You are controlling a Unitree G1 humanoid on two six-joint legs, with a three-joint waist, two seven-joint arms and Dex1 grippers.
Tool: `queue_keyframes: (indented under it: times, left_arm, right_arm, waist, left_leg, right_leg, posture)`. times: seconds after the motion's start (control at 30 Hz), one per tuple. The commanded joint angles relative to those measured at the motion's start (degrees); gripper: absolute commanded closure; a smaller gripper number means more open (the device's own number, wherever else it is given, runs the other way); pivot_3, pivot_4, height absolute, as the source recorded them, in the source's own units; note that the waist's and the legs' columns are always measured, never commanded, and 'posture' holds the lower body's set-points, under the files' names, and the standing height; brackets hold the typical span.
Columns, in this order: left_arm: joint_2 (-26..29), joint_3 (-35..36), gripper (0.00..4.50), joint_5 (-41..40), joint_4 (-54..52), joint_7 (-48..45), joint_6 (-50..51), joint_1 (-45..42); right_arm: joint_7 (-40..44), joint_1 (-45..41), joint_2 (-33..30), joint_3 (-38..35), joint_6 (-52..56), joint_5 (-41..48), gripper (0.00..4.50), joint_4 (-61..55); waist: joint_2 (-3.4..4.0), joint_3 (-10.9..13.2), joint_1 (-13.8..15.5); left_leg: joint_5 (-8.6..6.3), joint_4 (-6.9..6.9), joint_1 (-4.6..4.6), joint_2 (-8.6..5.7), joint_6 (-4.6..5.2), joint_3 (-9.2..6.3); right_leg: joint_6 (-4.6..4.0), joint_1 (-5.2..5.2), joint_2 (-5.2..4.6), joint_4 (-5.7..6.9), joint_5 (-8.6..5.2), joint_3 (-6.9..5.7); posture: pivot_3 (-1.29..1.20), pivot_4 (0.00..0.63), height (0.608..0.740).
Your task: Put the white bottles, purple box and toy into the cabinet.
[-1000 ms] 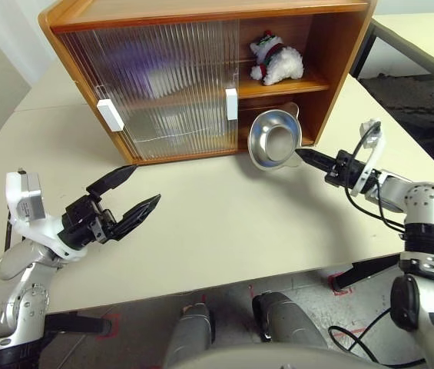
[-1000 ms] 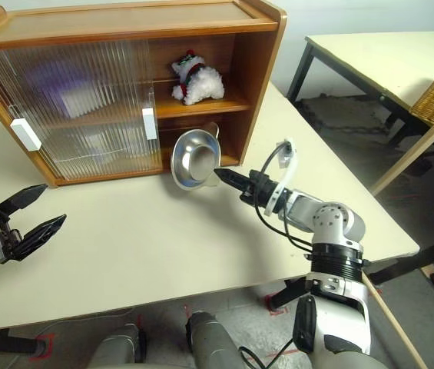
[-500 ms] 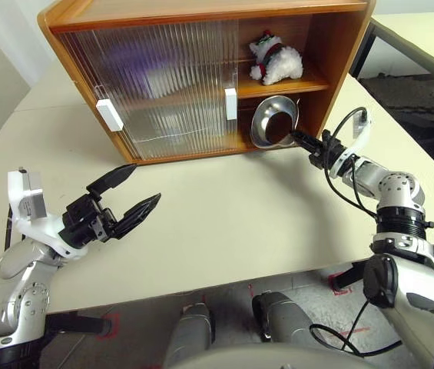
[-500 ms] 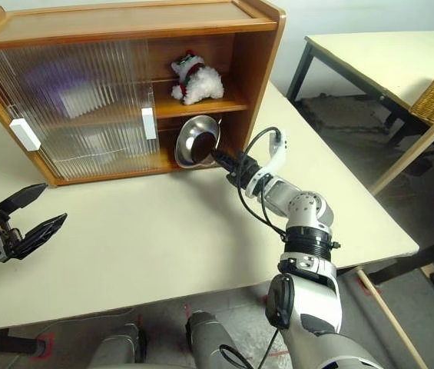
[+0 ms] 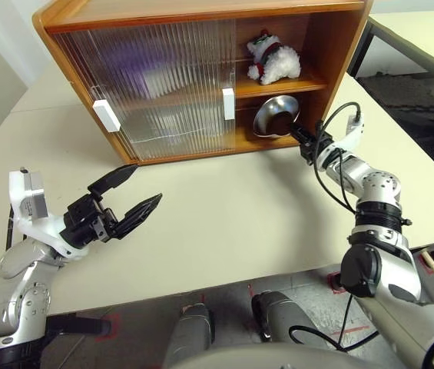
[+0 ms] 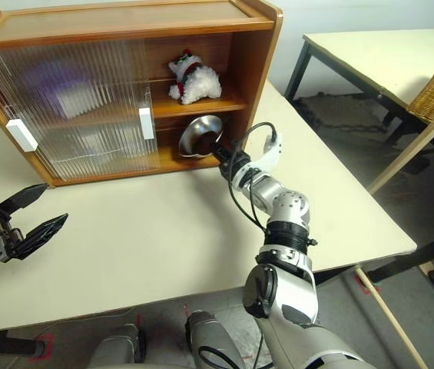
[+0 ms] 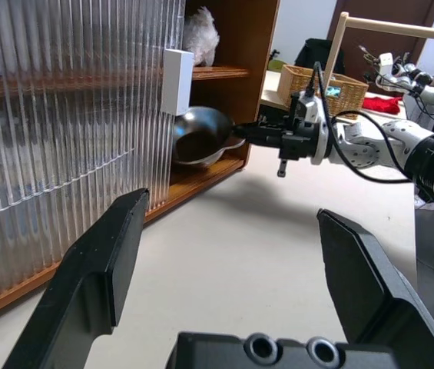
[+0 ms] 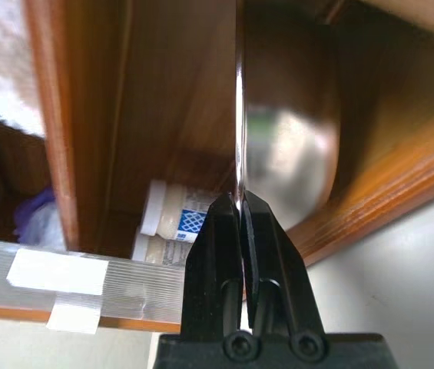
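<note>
The right jaws [image 5: 299,139] are clamped on the rim of a metal dish [image 5: 274,118], holding it inside the lower compartment of the cabinet [image 5: 201,15]. Just above them, the toy [image 5: 273,60] sits on the middle shelf. Behind the dish lie the white bottles [image 8: 172,221]. The left jaws [image 5: 130,194] hang spread apart above the tabletop [image 5: 224,207], empty, well apart from the cabinet.

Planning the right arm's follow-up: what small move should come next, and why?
Probably ease the metal dish slightly deeper and down onto the cabinet's lower shelf. The right claw is shut on its rim, the dish sits tilted in the opening, and the toy sits above.
</note>
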Motion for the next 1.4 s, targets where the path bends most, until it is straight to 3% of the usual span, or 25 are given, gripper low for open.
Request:
queue_keyframes:
  times: [0.03, 0.37, 0.97, 1.37, 1.4]
  left_arm:
    - [0.1, -0.2, 0.0, 0.4, -0.1, -0.2, -0.2, 0.2]
    - [0.5, 0.7, 0.0, 0.2, -0.6, 0.0, -0.5, 0.0]
    - [0.8, 1.4, 0.0, 0.0, -2.0, 0.8, -0.3, 0.5]
    - [0.5, 0.5, 0.0, 0.5, -2.1, 1.2, -0.4, 0.3]
    - [0.5, 0.5, 0.0, 0.5, -2.1, 1.1, -0.3, 0.3]
  right_arm:
    - [-2.1, -1.5, 1.2, -0.4, -1.0, 1.8, 4.44, -1.4]
    - [-0.9, -2.3, 2.4, 2.5, -9.7, -1.7, 4.44, 2.0]
    - [5.5, -5.9, -0.3, 5.1, -15.2, -6.5, 4.44, 14.6]
    - [10.8, -6.1, -3.3, 6.3, -20.1, -9.5, 0.09, 16.0]
    - [12.4, -5.4, -4.4, 7.7, -18.7, -10.4, 0.04, 14.8]
  waist:
    - [0.0, 0.0, 0.0]
    - [0.01, 0.0, 0.0]
    - [0.03, 0.0, 0.4]
    - [0.02, 0.0, 0.4]
    - [0.03, 0.0, 0.4]
  left_leg:
    - [0.0, -0.01, 0.0, 0.0, 0.0, 0.0]
    - [-0.01, 0.0, -0.09, 0.01, -0.01, 0.0]
    - [0.0, 0.05, -0.1, 0.05, -0.01, 0.0]
    - [0.0, 0.06, -0.09, 0.07, 0.0, 0.0]
    - [0.0, 0.07, -0.09, 0.07, 0.0, 0.0]
  right_leg:
    - [-0.01, -0.01, 0.0, 0.0, 0.01, 0.0]
    - [-0.05, -0.06, 0.0, 0.0, 0.0, -0.03]
    - [-0.12, -0.08, 0.0, 0.03, 0.08, -0.05]
    - [-0.14, -0.05, 0.0, 0.03, 0.12, -0.05]
    - [-0.14, -0.05, 0.0, 0.02, 0.12, -0.05]
  posture:
    - [-0.15, 0.077, 0.74]
    - [-0.13, 0.072, 0.74]
    - [-0.12, 0.073, 0.74]
    - [-0.13, 0.08, 0.74]
    - [-0.14, 0.08, 0.74]
